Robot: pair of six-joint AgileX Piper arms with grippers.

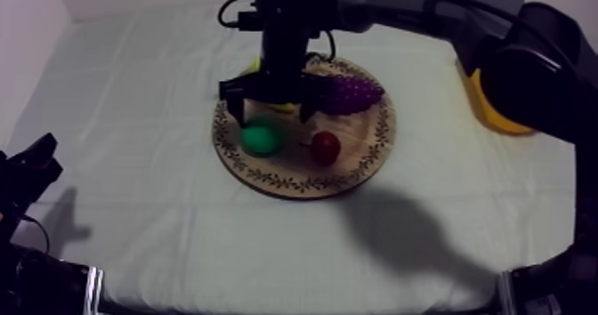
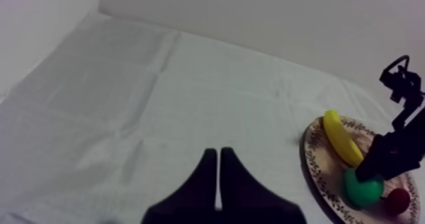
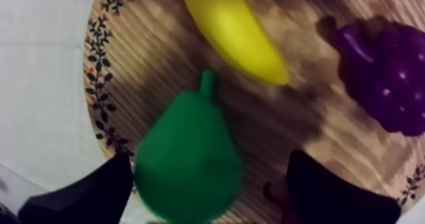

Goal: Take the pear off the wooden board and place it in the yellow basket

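Observation:
The green pear [image 1: 263, 137] lies on the left part of the round wooden board [image 1: 289, 174], stem toward the banana [image 1: 283, 109]. My right gripper [image 1: 270, 112] hangs just above it, open, one black finger on each side. In the right wrist view the pear [image 3: 188, 160] sits between the spread fingers [image 3: 88, 198], which do not touch it. The yellow basket [image 1: 488, 103] stands at the right, partly behind my right arm. My left gripper [image 1: 31, 172] rests low at the left, and its fingers [image 2: 219, 176] lie together as a wedge over bare cloth.
Purple grapes [image 1: 356, 93] and a small red fruit [image 1: 325, 146] share the board right of the pear. From the left wrist view the board [image 2: 314, 157] carries the banana [image 2: 341, 138], the pear [image 2: 363, 188] and the red fruit [image 2: 397, 201].

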